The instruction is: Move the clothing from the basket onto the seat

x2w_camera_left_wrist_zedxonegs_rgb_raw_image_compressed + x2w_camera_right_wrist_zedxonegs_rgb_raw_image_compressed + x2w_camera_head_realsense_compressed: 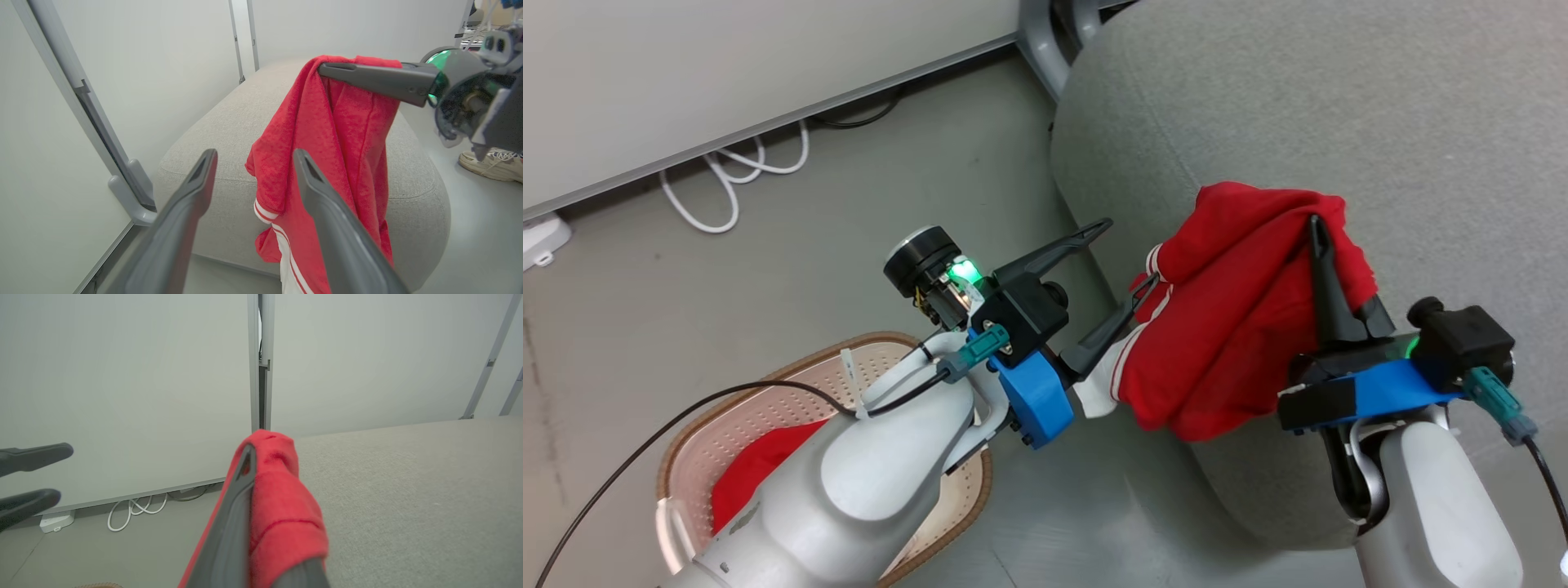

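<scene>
A red garment with white striped trim hangs over the rounded front edge of the light-grey seat. My right gripper is shut on its top fold, with the cloth bunched around the fingers. Just left of the garment's striped hem, my left gripper stands open with nothing between its fingers. The cream perforated basket sits on the floor at the lower left, partly hidden by my left forearm. Another red piece of clothing lies inside it.
A white partition wall runs along the back, with looped white cables and a power strip at its foot. A grey metal post foot stands beside the seat. A person's shoe rests on the floor beyond the seat.
</scene>
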Controlling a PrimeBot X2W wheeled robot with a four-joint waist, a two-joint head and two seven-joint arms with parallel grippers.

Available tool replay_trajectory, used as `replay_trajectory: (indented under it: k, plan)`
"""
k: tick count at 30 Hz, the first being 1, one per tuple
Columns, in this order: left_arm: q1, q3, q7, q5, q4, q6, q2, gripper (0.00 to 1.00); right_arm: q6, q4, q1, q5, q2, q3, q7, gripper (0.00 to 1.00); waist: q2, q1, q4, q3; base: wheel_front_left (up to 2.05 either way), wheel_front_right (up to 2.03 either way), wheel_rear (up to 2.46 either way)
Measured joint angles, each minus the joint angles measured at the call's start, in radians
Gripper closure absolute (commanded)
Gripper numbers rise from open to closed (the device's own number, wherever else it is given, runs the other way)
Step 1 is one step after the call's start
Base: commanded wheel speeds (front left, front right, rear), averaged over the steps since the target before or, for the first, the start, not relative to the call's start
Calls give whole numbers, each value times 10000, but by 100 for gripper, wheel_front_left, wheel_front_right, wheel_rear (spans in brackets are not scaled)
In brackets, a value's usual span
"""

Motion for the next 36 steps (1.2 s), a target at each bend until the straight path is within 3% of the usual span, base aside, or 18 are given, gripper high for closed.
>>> replay_trajectory:
  k: [10, 24, 30, 36]
  plan:
    - [57, -424, 0, -151, -4, 0, -109, 0, 0, -222, 655, 150, 2, -679, 0, 100, 0, 0, -694, 178, 0, 0, 0]
    - [41, -483, 2, -242, -25, 0, -113, 0, 0, -382, 780, 242, 4, -742, 0, 100, 0, -1, -669, 296, 0, 0, 0]
    - [-172, -326, 2, -159, -105, 0, -63, 0, 0, -876, 9, -4, -6, -936, 0, 100, 0, 0, -515, 618, 0, 0, 0]
    - [-690, -107, 0, 79, -305, 0, 29, 0, 0, -1509, -1679, 79, -752, -1687, 2, 100, 0, -1, -246, 1440, 0, 0, 0]
